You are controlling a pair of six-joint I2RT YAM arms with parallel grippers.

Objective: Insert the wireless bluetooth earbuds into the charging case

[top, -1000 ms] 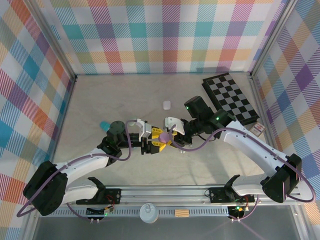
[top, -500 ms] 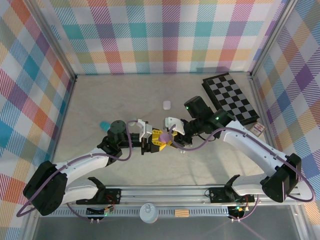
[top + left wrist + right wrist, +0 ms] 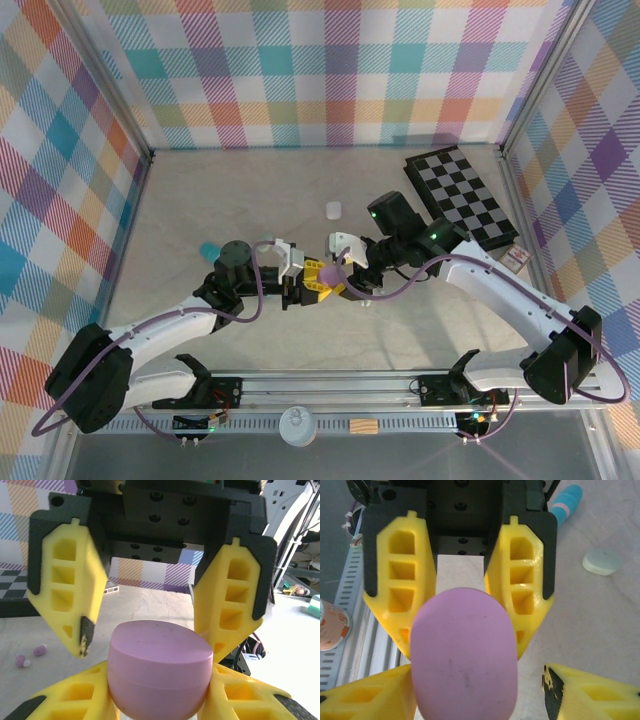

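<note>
Charging case: a purple charging case (image 3: 157, 670), pebble-shaped, is held off the surface (image 3: 250, 190) near its middle. Its lid is shut along a thin seam, so whatever is inside is hidden.
Other containers: a pale mint case (image 3: 602, 561) lies flat and shut on the surface, with a teal cylinder (image 3: 565, 502) near it.
Earbuds: two purple earbuds (image 3: 40, 650) lie loose on the surface just beside each other, well apart from the case and both grippers.
Left gripper: the left gripper (image 3: 462, 647) is clamped on the purple case, one yellow finger pressed to each side.
Right gripper: the right gripper (image 3: 149, 647) faces it with its jaws spread wide around the case's free end, gripping nothing; one finger stands clearly apart from the case.
Arms: the left arm (image 3: 170, 325) and the right arm (image 3: 500, 290) each reach inward from the near edge, grippers meeting tip to tip.
Elsewhere: a small white object (image 3: 333, 209) lies farther back, and a checkerboard (image 3: 465, 195) lies at the far right.
</note>
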